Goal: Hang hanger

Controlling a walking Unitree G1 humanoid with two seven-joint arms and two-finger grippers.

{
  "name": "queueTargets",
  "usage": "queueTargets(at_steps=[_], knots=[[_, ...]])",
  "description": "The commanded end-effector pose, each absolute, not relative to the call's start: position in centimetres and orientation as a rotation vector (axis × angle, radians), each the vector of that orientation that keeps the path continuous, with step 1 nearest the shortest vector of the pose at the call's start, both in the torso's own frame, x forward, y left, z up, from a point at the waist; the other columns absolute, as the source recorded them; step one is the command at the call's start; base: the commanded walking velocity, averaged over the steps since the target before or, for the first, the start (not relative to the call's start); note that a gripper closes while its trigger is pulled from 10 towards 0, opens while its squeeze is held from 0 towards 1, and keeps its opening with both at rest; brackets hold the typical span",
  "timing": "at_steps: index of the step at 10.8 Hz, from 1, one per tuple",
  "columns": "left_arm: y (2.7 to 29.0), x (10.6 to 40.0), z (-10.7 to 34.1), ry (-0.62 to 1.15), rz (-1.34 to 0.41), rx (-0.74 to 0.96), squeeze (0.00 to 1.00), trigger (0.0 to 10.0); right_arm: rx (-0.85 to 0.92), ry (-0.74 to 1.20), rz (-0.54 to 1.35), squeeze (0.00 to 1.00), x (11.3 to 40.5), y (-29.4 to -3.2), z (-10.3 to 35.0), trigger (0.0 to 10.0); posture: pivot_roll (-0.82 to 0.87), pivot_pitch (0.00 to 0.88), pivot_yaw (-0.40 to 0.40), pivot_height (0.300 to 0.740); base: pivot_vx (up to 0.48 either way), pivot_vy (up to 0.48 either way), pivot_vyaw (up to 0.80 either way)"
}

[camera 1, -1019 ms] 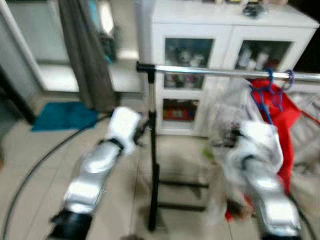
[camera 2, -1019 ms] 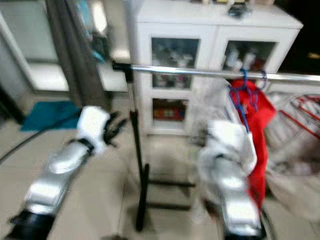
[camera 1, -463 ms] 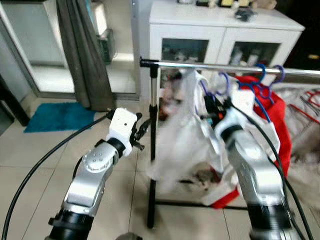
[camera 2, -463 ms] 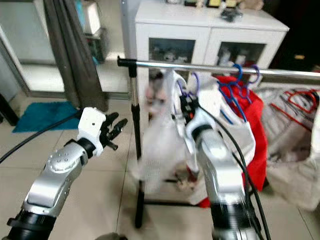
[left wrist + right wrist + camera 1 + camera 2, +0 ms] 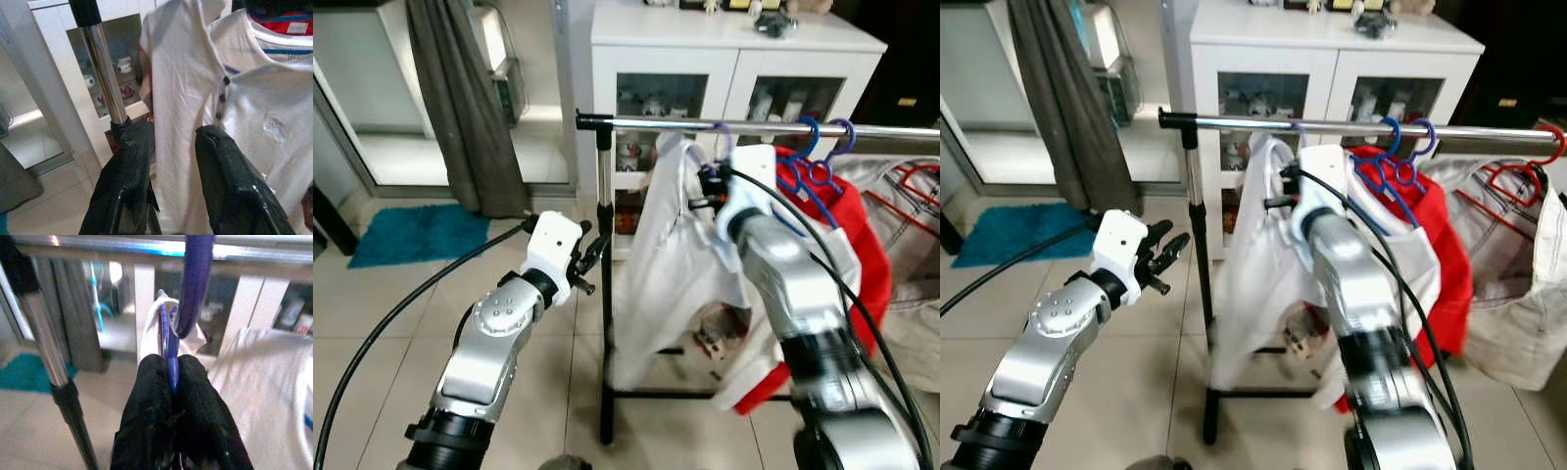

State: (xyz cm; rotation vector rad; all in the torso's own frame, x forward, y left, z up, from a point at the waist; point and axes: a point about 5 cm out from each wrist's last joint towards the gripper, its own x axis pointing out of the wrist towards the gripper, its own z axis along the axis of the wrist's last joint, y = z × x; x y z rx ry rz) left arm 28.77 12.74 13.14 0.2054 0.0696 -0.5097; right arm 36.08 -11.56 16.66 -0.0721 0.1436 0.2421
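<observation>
Left eye view: my right gripper [image 5: 710,186] is raised in the upper middle of the frame, just under the chrome rail [image 5: 705,124] of the garment rack [image 5: 605,294]. It pinches the purple hanger [image 5: 722,137], whose hook curves up at the rail. A white shirt [image 5: 671,274] hangs from that hanger down the centre of the frame. To its right hang a red garment [image 5: 862,255] and blue hangers [image 5: 818,162] hooked on the same rail. My left gripper [image 5: 589,257] sits left of centre, beside the rack's upright pole, fingers spread and holding nothing. A white cabinet [image 5: 734,59] stands behind, a grey curtain [image 5: 460,108] at upper left, a teal mat [image 5: 416,233] on the tiled floor at left.

Right eye view: the same scene; a red hanger [image 5: 1518,171] shows at the far right of the rail above a pale bag [image 5: 1528,304].

Left wrist view: my two black fingers [image 5: 127,176] stand apart at the bottom, the pole at upper left, the buttoned white shirt across the right.

Right wrist view: my fingers [image 5: 151,416] are pressed together on the hanger's purple neck at bottom centre; its hook rises to the rail at the top edge.
</observation>
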Motion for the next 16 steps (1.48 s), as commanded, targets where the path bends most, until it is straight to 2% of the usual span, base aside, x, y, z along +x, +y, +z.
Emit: queueTargets(at_steps=[1, 3, 5, 8, 10, 11, 13, 14, 15, 16], knots=[[12.4, 28.9, 13.6, 0.062, -0.528, 0.218, 0.00, 10.0, -0.086, 0.119, 0.244, 0.00, 36.6, -11.2, 17.5, 10.0, 0.01, 0.000, 0.002, 0.740, 0.000, 0.000, 0.00], [12.5, 28.8, 14.2, 0.033, -0.532, 0.232, 0.00, 10.0, -0.018, 0.156, 0.191, 0.00, 39.1, -10.5, 18.0, 10.0, 0.02, 0.015, -0.005, 0.740, 0.000, 0.000, 0.00], [12.3, 28.5, 15.2, -0.006, -0.564, 0.209, 0.00, 10.0, -0.020, 0.189, 0.187, 0.00, 40.1, -10.0, 18.2, 10.0, 0.03, 0.061, -0.004, 0.740, 0.000, 0.000, 0.00], [12.5, 27.8, 15.2, 0.011, -0.577, 0.222, 0.00, 10.0, -0.040, 0.300, 0.205, 0.00, 40.4, -9.0, 17.0, 10.0, 0.04, 0.089, -0.007, 0.740, 0.000, 0.000, 0.00], [12.8, 27.7, 15.2, 0.018, -0.564, 0.224, 0.00, 10.0, 0.018, 0.285, 0.261, 0.00, 40.3, -8.6, 16.8, 10.0, 0.05, 0.083, -0.015, 0.740, 0.000, 0.000, 0.00], [12.9, 27.7, 15.2, 0.019, -0.561, 0.225, 0.00, 10.0, 0.064, 0.258, 0.281, 1.00, 40.3, -8.7, 16.9, 10.0, 0.05, 0.073, -0.013, 0.740, 0.000, 0.000, 0.00], [12.5, 27.8, 14.8, 0.030, -0.554, 0.201, 0.00, 10.0, 0.036, 0.111, 0.358, 1.00, 39.4, -9.8, 17.4, 10.0, 0.04, 0.053, 0.006, 0.740, 0.000, 0.000, 0.00], [12.4, 27.8, 14.7, 0.032, -0.557, 0.196, 0.00, 10.0, 0.095, 0.070, 0.415, 1.00, 38.4, -10.1, 17.4, 10.0, 0.03, 0.045, 0.014, 0.740, 0.000, 0.000, 0.00], [12.2, 27.8, 14.7, 0.033, -0.561, 0.192, 0.00, 10.0, 0.091, 0.019, 0.463, 1.00, 36.9, -10.8, 17.6, 10.0, 0.03, 0.039, 0.016, 0.740, 0.000, 0.000, 0.00], [12.1, 27.9, 14.8, 0.030, -0.564, 0.189, 0.00, 10.0, 0.061, -0.117, 0.436, 1.00, 33.9, -12.3, 18.5, 10.0, 0.03, 0.030, 0.020, 0.740, 0.000, 0.000, 0.00]])
